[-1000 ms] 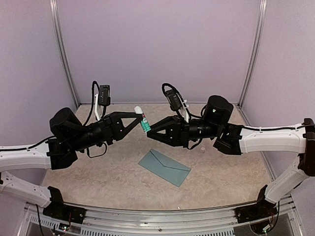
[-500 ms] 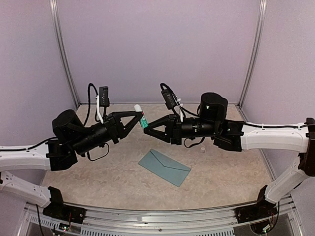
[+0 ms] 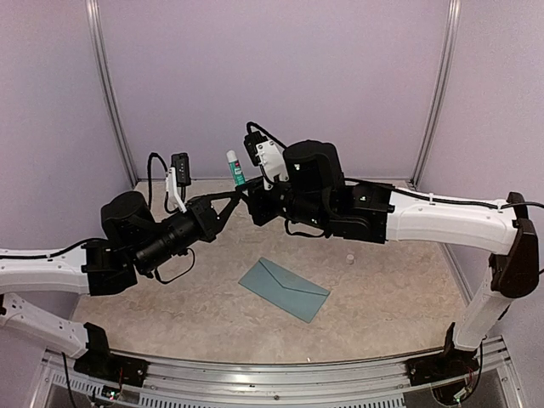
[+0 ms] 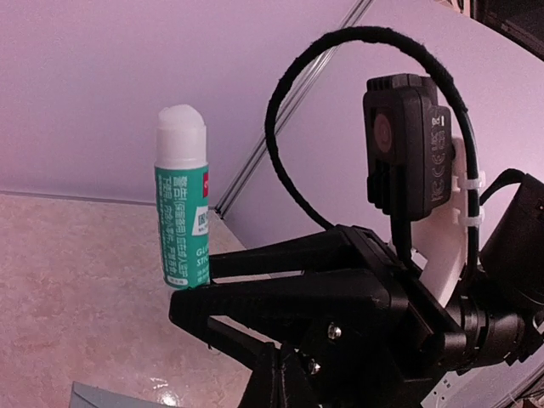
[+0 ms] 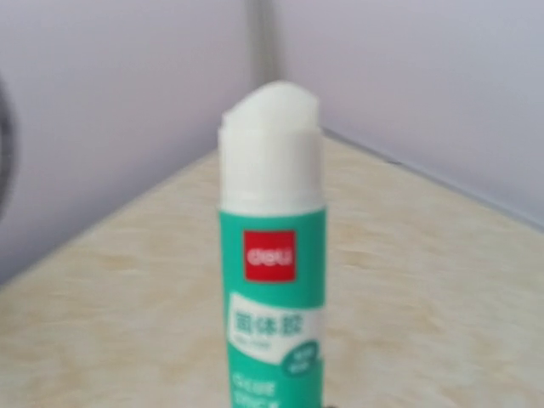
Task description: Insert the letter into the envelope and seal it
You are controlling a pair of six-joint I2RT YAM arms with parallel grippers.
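Left arm (image 3: 51,270): it reached in from the left edge, its black forearm slanting up toward the middle of the booth.
Left wrist camera (image 3: 179,164): it sat on a white bracket above the forearm, with a black cable looping off it.
Left gripper (image 3: 240,195): its tip stood just below the foot of the stick. Its fingers were shut, with nothing between them.
Glue stick (image 4: 181,204): it stood upright in the air, well above the table. It had a green body with a red label patch and a rounded white top.
Right gripper (image 4: 194,287): its fingers were closed on the bottom end of the glue stick, meeting the left gripper almost tip to tip.
Right wrist camera (image 4: 406,140): it was mounted over the right gripper under a wide loop of cable.
Envelope (image 3: 284,289): the teal-blue rectangle lay flat on the table (image 3: 170,314) at a slant with its V seam up. It was nearer the front than both grippers and touched neither.
Small pale thing (image 3: 347,257): it lay on the table to the right of the envelope, too small to make out.
Right arm (image 3: 442,223): its white link stretched in from the right side, raised high.
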